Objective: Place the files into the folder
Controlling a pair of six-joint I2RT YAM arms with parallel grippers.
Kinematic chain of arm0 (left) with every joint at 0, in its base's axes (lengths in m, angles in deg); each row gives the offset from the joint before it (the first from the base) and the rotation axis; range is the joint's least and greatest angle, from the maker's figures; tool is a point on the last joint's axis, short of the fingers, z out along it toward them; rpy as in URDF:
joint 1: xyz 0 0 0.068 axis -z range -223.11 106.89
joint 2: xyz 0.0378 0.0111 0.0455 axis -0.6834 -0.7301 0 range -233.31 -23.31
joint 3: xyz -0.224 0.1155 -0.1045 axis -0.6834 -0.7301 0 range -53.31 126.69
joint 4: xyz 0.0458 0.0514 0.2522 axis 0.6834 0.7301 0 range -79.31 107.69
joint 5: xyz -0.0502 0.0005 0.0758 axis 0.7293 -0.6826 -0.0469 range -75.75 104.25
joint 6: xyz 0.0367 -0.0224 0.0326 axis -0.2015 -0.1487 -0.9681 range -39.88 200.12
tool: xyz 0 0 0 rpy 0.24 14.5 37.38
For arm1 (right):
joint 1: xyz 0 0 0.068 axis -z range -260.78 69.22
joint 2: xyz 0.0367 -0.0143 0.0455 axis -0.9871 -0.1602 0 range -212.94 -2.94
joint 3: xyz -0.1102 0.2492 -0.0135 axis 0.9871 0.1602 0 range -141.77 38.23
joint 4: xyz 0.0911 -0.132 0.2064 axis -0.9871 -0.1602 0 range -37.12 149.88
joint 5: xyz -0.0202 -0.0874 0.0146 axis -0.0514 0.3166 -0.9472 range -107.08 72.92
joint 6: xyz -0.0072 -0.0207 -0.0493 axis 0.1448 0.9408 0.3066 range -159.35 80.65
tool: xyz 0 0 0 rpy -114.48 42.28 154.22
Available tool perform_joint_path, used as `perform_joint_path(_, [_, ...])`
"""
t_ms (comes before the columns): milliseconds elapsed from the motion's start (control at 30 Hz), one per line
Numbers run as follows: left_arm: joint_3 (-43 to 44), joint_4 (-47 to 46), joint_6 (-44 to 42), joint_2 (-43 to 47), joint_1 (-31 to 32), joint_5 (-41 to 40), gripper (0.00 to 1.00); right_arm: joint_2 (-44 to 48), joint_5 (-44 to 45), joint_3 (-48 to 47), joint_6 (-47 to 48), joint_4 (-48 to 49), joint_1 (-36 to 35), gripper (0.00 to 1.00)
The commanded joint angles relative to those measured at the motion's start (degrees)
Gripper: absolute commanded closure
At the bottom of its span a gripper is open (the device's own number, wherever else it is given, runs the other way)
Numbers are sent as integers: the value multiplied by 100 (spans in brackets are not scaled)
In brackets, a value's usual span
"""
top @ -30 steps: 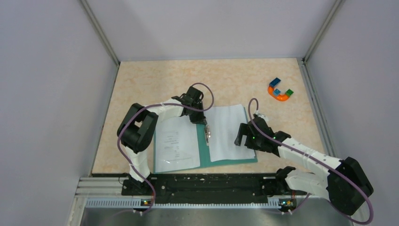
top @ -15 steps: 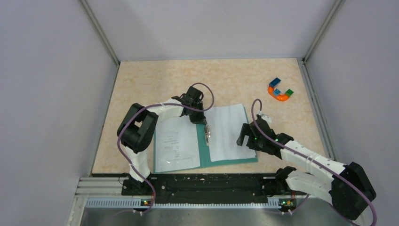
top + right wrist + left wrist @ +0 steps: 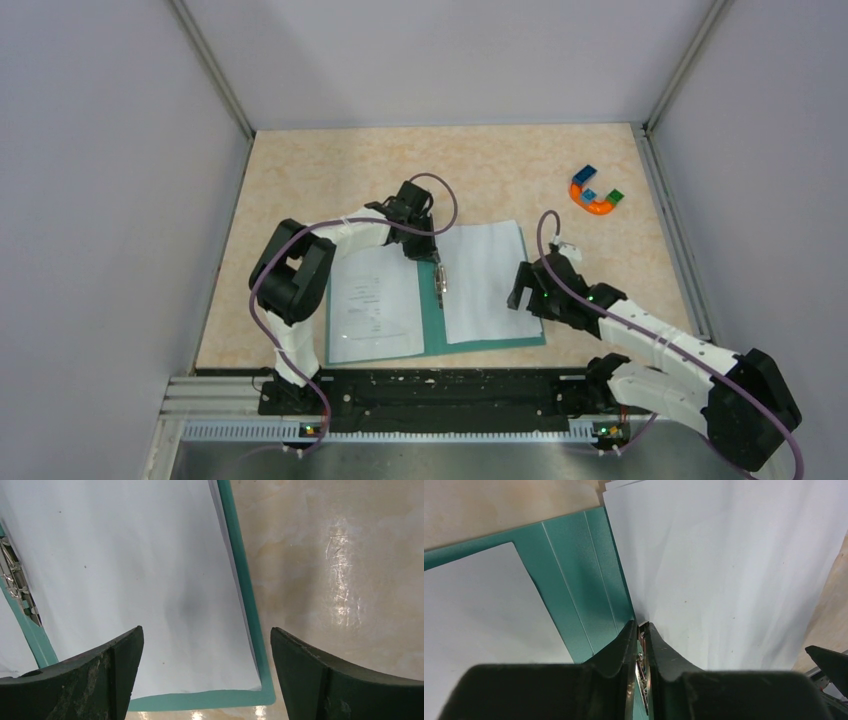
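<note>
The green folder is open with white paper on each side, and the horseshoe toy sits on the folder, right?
Not quite. The horseshoe toy lies on the bare table near the far right corner, apart from the folder, as the top view shows. The rest is right.

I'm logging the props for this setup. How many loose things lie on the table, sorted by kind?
white paper sheets: at least 3
teal folder: 1
multicoloured horseshoe toy: 1
total: at least 5
</note>
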Motion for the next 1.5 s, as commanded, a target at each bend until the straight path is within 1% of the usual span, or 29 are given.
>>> perform_joint_path(0, [238,207,-259,236,-8,-159,83,116,261,-421,187,-191,-72,7])
perform_joint_path(167, [325,265,-280,312,-14,-75,81,26,306,-715,352,-206,-141,17])
perform_joint_path(267, [370,326,-310,357,-7,-54,81,-203,365,-887,439,-127,-241,20])
perform_joint_path(433, [393,353,-326,363,-8,-41,81,-949,265,-1256,637,333,-458,30])
perform_joint_path(500, [409,360,-331,362,-13,-37,82,-1352,219,-1468,711,485,-586,36])
perform_joint_path(600, [435,375,-344,335,-9,-20,83,-1871,239,-1776,792,633,-780,43])
perform_joint_path(800, [523,402,-380,293,-11,29,85,-2534,258,-2189,855,879,-960,50])
perform_joint_path(1100, [665,506,-462,250,-10,62,86,-3107,80,-2218,674,1215,-1216,62])
perform_joint_path(1333, [757,560,-452,219,-46,18,87,-3353,64,-2160,558,1271,-1292,67])
perform_joint_path(1467, [756,555,-264,230,-210,-123,87,-3486,121,-2114,495,1218,-1332,69])
